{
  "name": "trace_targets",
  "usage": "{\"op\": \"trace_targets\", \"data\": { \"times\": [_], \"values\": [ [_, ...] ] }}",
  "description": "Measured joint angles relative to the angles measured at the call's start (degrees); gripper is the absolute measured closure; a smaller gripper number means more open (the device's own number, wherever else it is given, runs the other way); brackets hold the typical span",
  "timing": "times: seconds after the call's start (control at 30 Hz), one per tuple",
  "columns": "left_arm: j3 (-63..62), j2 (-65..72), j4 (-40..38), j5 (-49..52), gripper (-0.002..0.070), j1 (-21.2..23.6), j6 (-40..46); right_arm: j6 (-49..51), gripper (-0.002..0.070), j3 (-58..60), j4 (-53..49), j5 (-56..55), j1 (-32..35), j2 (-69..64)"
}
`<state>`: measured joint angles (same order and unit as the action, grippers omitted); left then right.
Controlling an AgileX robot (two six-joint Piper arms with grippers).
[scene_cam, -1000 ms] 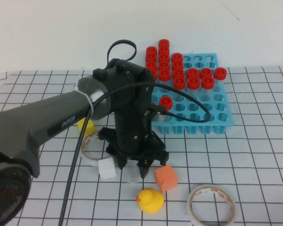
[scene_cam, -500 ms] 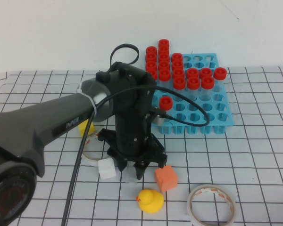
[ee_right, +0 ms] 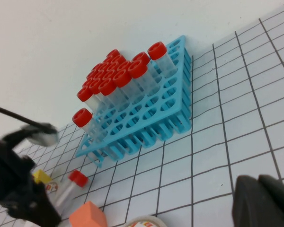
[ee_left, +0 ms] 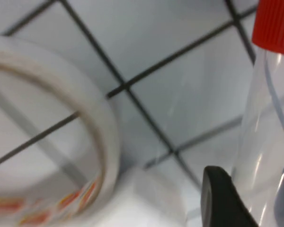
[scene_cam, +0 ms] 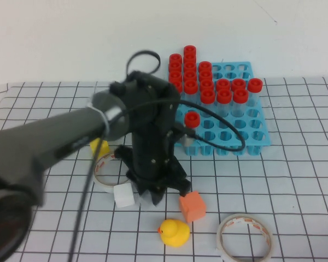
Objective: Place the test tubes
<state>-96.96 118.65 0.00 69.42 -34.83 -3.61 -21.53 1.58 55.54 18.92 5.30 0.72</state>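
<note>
In the high view the left gripper (scene_cam: 151, 200) points straight down at the gridded surface (scene_cam: 295, 180). Its tip sits low between a white cube (scene_cam: 123, 195) on its left and an orange cube (scene_cam: 192, 206) on its right. The arm's own body hides the jaws here. A rubber duck (scene_cam: 174, 233) sits nearer, with a tape roll (scene_cam: 245, 238) at the near right. A second tape roll (scene_cam: 105, 173) lies partly behind the arm on the left, and a yellow block (scene_cam: 100, 146) is just beyond it. Farther off, to the right of the arm, a blue tube rack (scene_cam: 257, 136) holds red-capped test tubes (scene_cam: 208, 87) upright, mostly in its far-left rows.

In the left wrist view a loose test tube (ee_left: 267, 132), clear with a red cap, lies on the surface with a dark edge of the left gripper against its wall. Whether the jaws have closed on it cannot be told.

In the right wrist view the right gripper (ee_right: 259, 189) hangs above the surface, well apart from the rack. Its jaws are closed and hold nothing. The loose tube lies flat beside the left gripper, its cap toward the rack.
</note>
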Motion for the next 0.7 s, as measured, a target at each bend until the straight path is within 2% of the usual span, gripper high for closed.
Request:
{"op": "trace_targets", "data": {
  "times": [0.17, 0.3, 0.57, 0.7],
  "values": [
    [5.79, -11.42, 5.65, -0.13, 0.0461, -2.34, 1.41, 0.0, 0.0678, 0.0, 0.0, 0.0, 0.0, 0.0],
    [16.38, -23.44, 4.84, -4.67, 0.0461, -3.81, 1.53, 0.0, 0.0678, 0.0, 0.48, -0.09, 0.0, 0.0],
    [40.82, -48.72, 0.0, -35.23, 0.0461, -7.34, 1.53, 0.0, 0.0678, 0.0, 7.98, -3.98, 0.0, 0.0],
    [50.98, -56.34, -1.54, -48.6, 0.0461, -7.38, 1.53, -2.39, 0.0678, 0.0, 12.77, 1.69, 0.0, 0.0]
  ]
}}
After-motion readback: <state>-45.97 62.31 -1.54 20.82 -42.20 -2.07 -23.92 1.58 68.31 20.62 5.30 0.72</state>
